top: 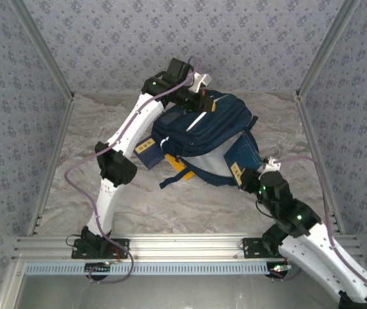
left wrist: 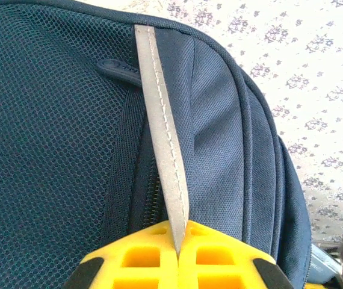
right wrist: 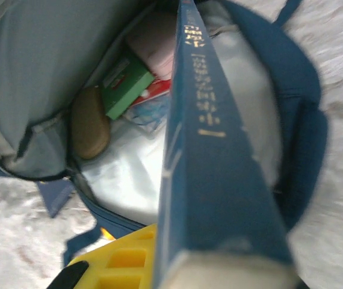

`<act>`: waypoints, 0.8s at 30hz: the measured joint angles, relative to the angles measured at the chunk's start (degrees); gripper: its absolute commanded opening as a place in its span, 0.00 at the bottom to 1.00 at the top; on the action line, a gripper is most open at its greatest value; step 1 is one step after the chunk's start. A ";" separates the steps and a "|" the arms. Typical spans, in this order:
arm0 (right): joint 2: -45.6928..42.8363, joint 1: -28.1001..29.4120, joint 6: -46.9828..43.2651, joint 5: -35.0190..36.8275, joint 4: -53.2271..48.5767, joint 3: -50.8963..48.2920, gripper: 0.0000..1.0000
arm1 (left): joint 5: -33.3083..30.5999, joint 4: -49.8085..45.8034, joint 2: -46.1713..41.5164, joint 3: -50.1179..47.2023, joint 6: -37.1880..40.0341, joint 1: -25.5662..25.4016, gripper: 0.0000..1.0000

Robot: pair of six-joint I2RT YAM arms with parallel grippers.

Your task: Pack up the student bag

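Your large navy-blue fabric student bag sits toward the table's back edge, with bare marbled table in front of it. Your left fingers are pinched shut on its grey-white stripe trim. Your right fingers grip a blue gold-lettered book over the open mouth. Inside lie a green box and a brown oval case.

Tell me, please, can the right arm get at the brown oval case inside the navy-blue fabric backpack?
Probably not: the brown oval case lies uncovered in the backpack, but the right hand is shut on a blue hardcover book.
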 measured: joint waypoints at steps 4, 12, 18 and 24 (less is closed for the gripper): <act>7.63 -12.33 6.03 -16.90 16.76 -5.46 0.00 | 1.44 0.79 0.00 -0.24 -1.38 0.09 0.00; 25.90 -18.36 16.74 -30.23 45.38 -10.12 0.00 | 2.93 2.40 -0.02 -1.64 -3.58 0.07 0.00; 33.94 -18.27 22.14 -31.23 55.80 -9.07 0.00 | 2.89 2.91 -0.04 -1.68 -4.48 -0.02 0.00; 38.82 -18.08 23.58 -31.23 58.53 -4.79 0.00 | 2.89 3.41 -0.04 -1.68 -5.46 0.00 0.00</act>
